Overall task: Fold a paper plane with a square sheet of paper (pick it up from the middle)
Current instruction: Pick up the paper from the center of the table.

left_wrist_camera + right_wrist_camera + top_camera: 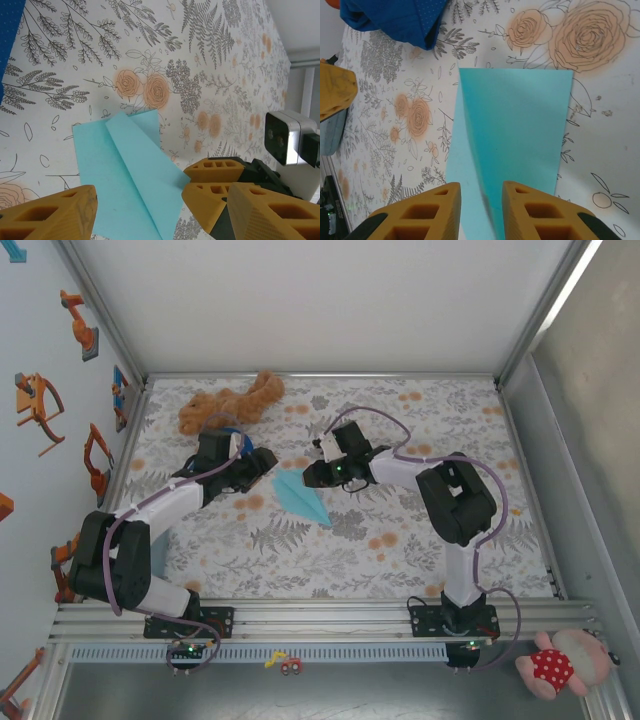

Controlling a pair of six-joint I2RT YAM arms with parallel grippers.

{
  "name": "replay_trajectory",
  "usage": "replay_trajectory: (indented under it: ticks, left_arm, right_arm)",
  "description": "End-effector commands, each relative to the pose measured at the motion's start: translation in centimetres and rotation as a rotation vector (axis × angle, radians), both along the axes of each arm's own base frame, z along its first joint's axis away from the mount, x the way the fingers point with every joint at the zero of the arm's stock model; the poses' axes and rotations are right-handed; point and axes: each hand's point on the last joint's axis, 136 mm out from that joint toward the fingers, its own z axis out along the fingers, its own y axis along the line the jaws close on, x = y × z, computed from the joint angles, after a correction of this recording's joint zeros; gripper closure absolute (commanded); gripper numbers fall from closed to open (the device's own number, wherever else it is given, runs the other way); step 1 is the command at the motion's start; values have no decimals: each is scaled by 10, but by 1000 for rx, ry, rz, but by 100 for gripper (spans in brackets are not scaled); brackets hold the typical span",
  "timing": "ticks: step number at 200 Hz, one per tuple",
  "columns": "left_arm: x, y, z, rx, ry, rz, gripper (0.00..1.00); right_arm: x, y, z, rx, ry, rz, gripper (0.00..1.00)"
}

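Plane (300,498) lies on the counter (420,550), near the middle, between my two pincers; light cyan, creased lengthwise; in the top view its wide end faces the far side and its point the near right. My left pincer (262,462) sits just left of the wide end. From its wrist camera the left pincer (140,194) has its orange fingers (55,215) well apart; the plane (132,175) lies on the counter (225,60) under the gap; I cannot tell whether either finger touches the paper. My right pincer (312,476) sits just right of the wide end, near the left one. From its own camera the right pincer (481,189) has its fingers (420,212) apart with a narrow gap, one on each side of the plane's (520,125) crease; they are not pressed together on it; the left flap looks lighter than the right. Blue thing (395,17) lies past the wide end, apart from the paper; it also shows at a corner of the left wrist view (9,40) and beside my left wrist (234,436). Brown plush (228,402) lies at the far left of the counter, just beyond the blue thing. Pink plush (562,665) lies off the counter, at the near right, beyond the rail.
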Motion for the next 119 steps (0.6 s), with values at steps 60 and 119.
replay_trajectory:
  ticks: [60, 119]
  left_arm:
    - [1, -3, -1, -15, 11, 19, 30]
    - [-3, -9, -1, -54, 6, -3, 29]
  right_arm:
    - [2, 0, 1, 29, -11, 26, 69]
    - [-1, 7, 6, 56, -30, 91, 87]
